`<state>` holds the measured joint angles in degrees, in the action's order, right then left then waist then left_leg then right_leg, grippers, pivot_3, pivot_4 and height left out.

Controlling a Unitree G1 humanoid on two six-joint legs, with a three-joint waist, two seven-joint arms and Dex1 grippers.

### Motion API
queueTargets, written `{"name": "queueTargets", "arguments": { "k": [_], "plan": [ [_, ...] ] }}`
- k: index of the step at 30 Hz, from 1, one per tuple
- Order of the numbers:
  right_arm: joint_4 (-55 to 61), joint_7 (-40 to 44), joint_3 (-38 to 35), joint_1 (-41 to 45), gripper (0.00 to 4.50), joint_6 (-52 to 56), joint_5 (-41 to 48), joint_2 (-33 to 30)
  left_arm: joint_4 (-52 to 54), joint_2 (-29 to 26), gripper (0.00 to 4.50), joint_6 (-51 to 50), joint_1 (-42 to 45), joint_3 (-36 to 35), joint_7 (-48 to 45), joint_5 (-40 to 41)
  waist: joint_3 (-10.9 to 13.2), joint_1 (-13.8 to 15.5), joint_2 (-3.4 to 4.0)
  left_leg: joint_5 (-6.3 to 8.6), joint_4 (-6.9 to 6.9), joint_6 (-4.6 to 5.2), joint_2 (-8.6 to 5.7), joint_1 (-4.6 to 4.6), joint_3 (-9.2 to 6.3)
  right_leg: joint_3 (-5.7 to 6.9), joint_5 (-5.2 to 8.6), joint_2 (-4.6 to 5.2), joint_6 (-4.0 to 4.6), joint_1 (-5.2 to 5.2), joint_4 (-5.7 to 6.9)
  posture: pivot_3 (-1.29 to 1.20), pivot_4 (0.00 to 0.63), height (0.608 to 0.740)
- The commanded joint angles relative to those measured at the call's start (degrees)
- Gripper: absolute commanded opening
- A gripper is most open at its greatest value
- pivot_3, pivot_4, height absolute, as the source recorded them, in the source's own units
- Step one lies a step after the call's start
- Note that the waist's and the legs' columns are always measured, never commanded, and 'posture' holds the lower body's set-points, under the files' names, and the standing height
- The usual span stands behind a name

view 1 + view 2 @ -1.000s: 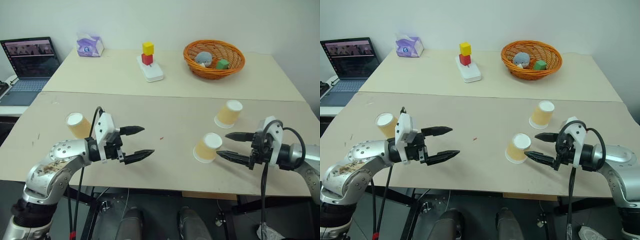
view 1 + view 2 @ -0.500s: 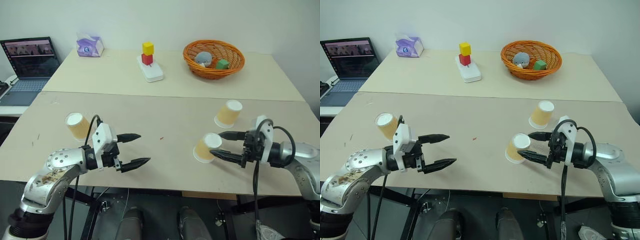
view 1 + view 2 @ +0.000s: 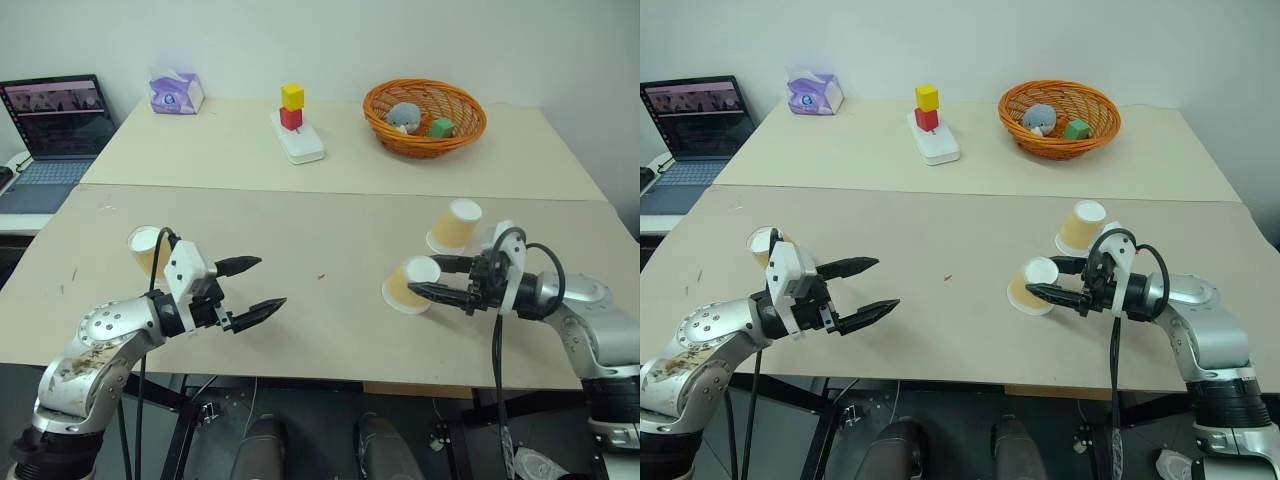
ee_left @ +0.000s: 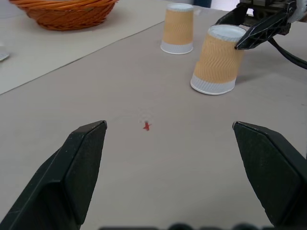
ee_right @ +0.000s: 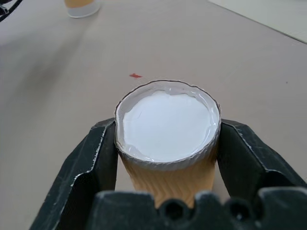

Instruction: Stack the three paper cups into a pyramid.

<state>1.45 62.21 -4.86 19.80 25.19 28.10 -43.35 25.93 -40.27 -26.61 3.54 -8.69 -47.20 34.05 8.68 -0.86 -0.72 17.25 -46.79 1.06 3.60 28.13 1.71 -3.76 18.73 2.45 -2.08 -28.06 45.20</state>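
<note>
Right end effector [image 5: 165, 143] clamped around near paper cup [image 5: 168, 129], upside-down.

A plain white wall [image 3: 400, 40] runs across the top of the frame. Below it two pale beige surfaces stand end to end: the far surface [image 3: 200, 150] in the upper half and the near surface [image 3: 330, 240] across the middle, a seam between them. At the upper left an open laptop [image 3: 50, 125] sits on a lower side desk. Under the near surface's front edge, along the bottom of the frame, lies dark floor [image 3: 320, 440] with black table legs. Light is even and soft.
</note>
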Motion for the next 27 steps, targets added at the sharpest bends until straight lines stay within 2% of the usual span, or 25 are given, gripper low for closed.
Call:
{"name": "queueTargets", "arguments": {
  "k": [1,9,16,22,27],
  "plan": [
    [-1.09,0.54,-0.64,2.42,3.12,-2.17,-0.32,0.49,1.34,0.08,4.50,-0.19,-1.13,-2.67,1.13,0.89,0.00,0.00,0.00,0.00,0.00,0.00,0.01,0.00,0.00,0.00,0.00,0.00,0.00,0.00,0.00,0.00,0.150,0.666],
    [-5.39,3.27,2.00,13.88,3.12,-1.58,0.57,5.09,2.80,0.01,4.50,-0.24,-5.31,-2.72,1.15,0.70,0.00,-0.37,0.01,0.00,0.02,0.00,0.07,0.00,0.01,0.01,-0.01,-0.05,0.02,-0.05,0.03,0.00,0.150,0.666],
    [-10.91,9.44,11.10,25.10,3.12,2.10,-0.03,13.53,4.91,0.96,4.50,-0.44,-7.62,-3.01,2.85,1.16,0.01,-0.75,0.01,0.00,0.01,0.00,0.09,0.00,0.02,0.01,-0.05,-0.05,0.07,-0.08,0.06,0.00,0.150,0.666],
    [-25.54,10.37,16.24,34.94,3.12,-3.15,-6.42,21.22,5.79,1.49,4.50,-0.30,-9.23,-4.13,4.20,0.62,0.01,-0.21,0.01,-0.01,-0.01,-0.03,0.05,0.06,0.01,0.09,-0.07,0.04,0.08,-0.10,-0.01,0.00,0.150,0.666],
    [-36.53,11.38,16.88,40.72,3.12,-9.20,-10.16,26.25,6.62,2.65,4.50,0.10,-10.34,-4.65,5.60,0.25,0.01,-0.54,0.02,-0.02,0.05,-0.05,0.14,0.05,-0.01,0.11,-0.09,-0.07,0.12,-0.18,0.06,0.00,0.150,0.666]
  ]
}}
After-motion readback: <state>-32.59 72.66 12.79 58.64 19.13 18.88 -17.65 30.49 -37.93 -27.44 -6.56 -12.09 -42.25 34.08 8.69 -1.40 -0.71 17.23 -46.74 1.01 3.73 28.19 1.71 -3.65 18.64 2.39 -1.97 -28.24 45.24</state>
